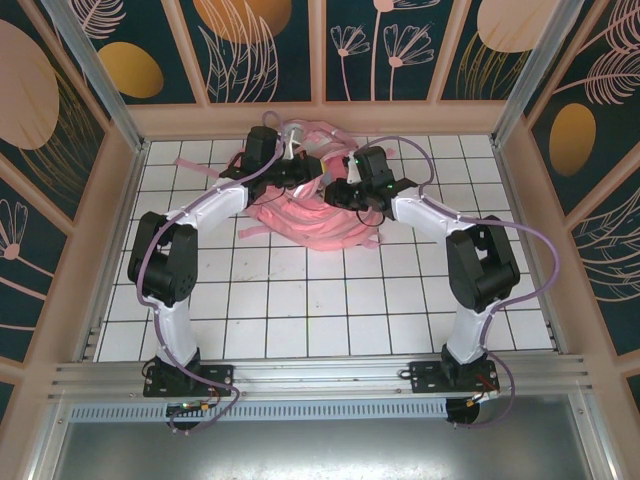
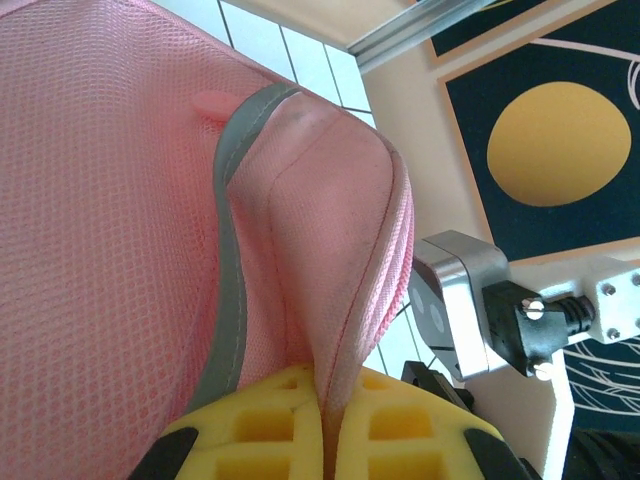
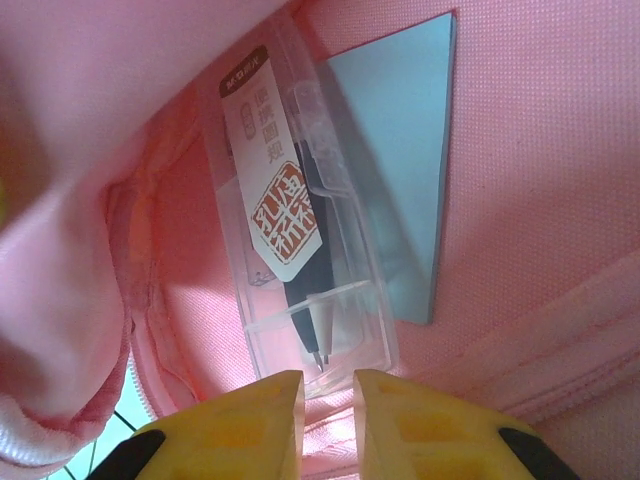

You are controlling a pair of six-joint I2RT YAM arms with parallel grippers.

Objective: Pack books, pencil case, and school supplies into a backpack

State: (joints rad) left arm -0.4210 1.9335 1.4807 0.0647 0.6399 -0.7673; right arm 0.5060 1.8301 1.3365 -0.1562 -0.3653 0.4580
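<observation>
Pink mesh fabric of the backpack (image 2: 110,220) takes up most of the left wrist view. The left gripper (image 2: 325,432) is fully closed on a raised fold of it. Both yellow fingers (image 2: 260,420) press the fabric between them, and a grey strip (image 2: 232,250) runs down the fold just beside the pinch.

From the top camera we note the backpack lying on the far half of the white tiled table (image 1: 300,320), straps spread around it. Both arms reach in over it from either side.

In the right wrist view, the right gripper (image 3: 328,412) is inside the bag. Its fingers are nearly together, with a narrow gap left between the pads. We see nothing clamped in that gap. The transparent box (image 3: 300,230), with a printed label and a dark pointed tool inside, lies flat on the pink lining. Its near end is just at the fingertips, and we cannot tell whether it touches them. A blue-grey panel (image 3: 405,170) lies partly under the box's far side; whether it is loose or sewn on we cannot tell.
</observation>
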